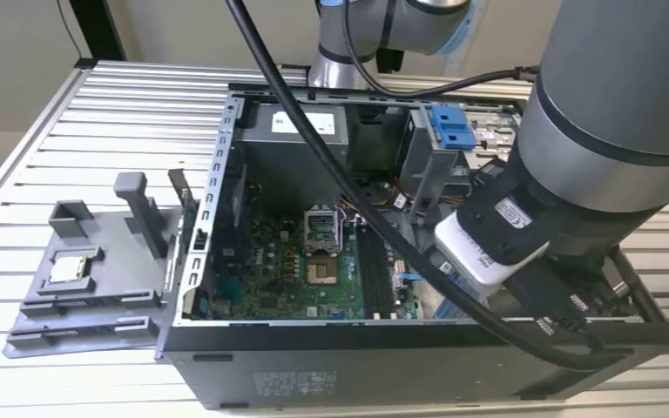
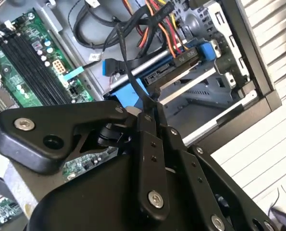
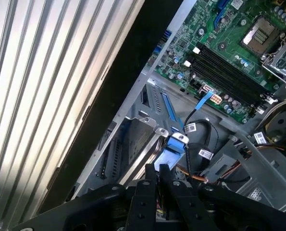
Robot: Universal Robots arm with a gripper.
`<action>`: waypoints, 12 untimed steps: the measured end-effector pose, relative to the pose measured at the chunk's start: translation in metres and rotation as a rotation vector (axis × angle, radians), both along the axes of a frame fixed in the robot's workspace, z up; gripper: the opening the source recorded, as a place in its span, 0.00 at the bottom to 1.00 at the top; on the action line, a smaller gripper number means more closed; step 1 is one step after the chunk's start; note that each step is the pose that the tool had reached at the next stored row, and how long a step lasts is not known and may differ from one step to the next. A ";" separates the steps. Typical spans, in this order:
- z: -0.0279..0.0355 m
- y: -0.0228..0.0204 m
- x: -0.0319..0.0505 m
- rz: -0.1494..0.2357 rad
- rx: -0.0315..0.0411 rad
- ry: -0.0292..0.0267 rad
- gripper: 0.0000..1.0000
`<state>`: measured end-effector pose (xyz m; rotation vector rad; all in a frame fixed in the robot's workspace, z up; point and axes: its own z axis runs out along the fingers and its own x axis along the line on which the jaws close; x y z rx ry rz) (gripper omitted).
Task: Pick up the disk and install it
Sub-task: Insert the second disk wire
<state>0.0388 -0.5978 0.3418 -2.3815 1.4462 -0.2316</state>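
Presently, contents as found:

- Pincer (image 2: pixel 150 103): at the end of the arm (image 1: pixel 613 113), lowered into the corner of the open computer case (image 1: pixel 311 374) on the exterior view's right. Its two black fingers are drawn together, empty, just short of the blue edge of the disk; also seen in the first wrist view (image 3: pixel 158 167).
- The disk (image 2: pixel 191 53): directly at the pincer's tips and running away from them, edge-on and tilted, lying in the metal drive bay (image 2: pixel 205 91) of the case. Silver body, blue plastic frame. In the first wrist view the blue end (image 3: pixel 174 144) sits just beyond the fingertips.
- Cable bundle (image 2: pixel 157 24): red, yellow, orange and black leads, beyond the disk from the pincer, passing over the bay.
- Motherboard (image 1: pixel 300 261): green, on the floor of the case, beside the pincer and apart from it, toward the middle of the case; dark memory slots and a socket show in both wrist views (image 2: pixel 18 62) (image 3: pixel 219 43).
- Grey box (image 1: pixel 300 122): white sticker on it, in the far corner of the case, well apart from the pincer.
- Blue bracket (image 1: pixel 456 126): upright at the far wall of the case, behind the arm.
- Black hose (image 1: pixel 311 131): hangs across the case and runs to the wrist.
- Grey fixture (image 1: pixel 91 287): outside the case, well apart from the pincer, with upright posts; a small square silver chip (image 1: pixel 70 268) rests in it.
- Table (image 1: pixel 114 113): ribbed metal, bearing case and fixture; its slats lie just outside the case wall nearest the pincer (image 3: pixel 37 72).
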 end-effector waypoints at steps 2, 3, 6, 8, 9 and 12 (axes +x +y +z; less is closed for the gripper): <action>0.0001 0.0000 0.0000 -0.031 -0.0002 0.0001 0.00; 0.0000 0.0000 0.0001 -0.045 -0.0001 0.0005 0.00; 0.0000 0.0000 0.0000 -0.082 -0.0002 0.0081 0.00; 0.0000 0.0000 -0.0001 -0.105 -0.0005 0.0159 0.00; 0.0001 0.0000 0.0000 -0.115 -0.0008 0.0214 0.00; 0.0000 0.0001 0.0000 -0.126 -0.0026 0.0549 0.00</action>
